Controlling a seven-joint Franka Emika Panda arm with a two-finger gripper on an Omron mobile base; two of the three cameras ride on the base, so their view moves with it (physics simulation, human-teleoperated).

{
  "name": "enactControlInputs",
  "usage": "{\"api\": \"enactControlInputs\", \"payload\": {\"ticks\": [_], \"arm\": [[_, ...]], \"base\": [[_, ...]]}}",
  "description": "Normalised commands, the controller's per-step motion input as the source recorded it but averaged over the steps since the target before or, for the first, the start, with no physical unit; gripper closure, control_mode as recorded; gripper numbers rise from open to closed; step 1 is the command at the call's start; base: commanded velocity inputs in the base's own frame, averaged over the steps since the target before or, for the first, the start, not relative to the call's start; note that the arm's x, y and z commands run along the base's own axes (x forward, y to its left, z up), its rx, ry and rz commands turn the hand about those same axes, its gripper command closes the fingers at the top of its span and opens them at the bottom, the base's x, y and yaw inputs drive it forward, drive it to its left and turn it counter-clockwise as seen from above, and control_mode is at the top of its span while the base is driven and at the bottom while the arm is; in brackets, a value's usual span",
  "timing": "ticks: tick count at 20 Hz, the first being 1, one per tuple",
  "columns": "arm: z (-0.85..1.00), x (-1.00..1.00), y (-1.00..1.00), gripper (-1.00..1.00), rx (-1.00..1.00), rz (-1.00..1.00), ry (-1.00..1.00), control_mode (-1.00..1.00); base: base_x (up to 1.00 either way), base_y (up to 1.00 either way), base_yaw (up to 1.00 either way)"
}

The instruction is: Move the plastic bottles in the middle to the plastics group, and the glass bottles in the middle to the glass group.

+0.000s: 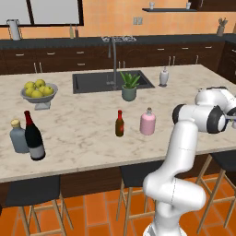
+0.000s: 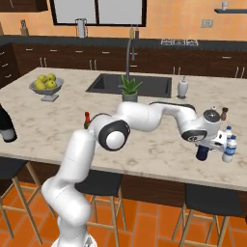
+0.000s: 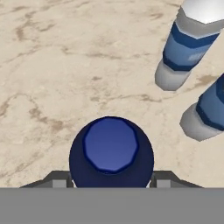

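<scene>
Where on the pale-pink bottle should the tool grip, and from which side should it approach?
Grip the pale-pink bottle around its squat, rounded body, coming down from above. It stands upright and apart from the brown bottle, so the fingers probably fit on both sides; the small stopper offers too little hold.

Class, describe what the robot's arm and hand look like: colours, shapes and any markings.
The arm is glossy white, built of rounded tube-like links joined by bulbous joints with dark round caps. The hand is white and grey, ending in two small dark finger tips. No cables or markings show.
</scene>
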Motion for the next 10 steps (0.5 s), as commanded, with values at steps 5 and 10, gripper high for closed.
{"api": "enactControlInputs", "payload": {"ticks": [5,10], "arm": [[-0.15,0.03,0.00,1.00,0.00,0.00,0.00,-1.00],[0.00,0.42,-0.01,1.00,0.00,0.00,0.00,-1.00]], "base": [[0.00,0.00,0.00],[0.00,0.00,0.00]]}}
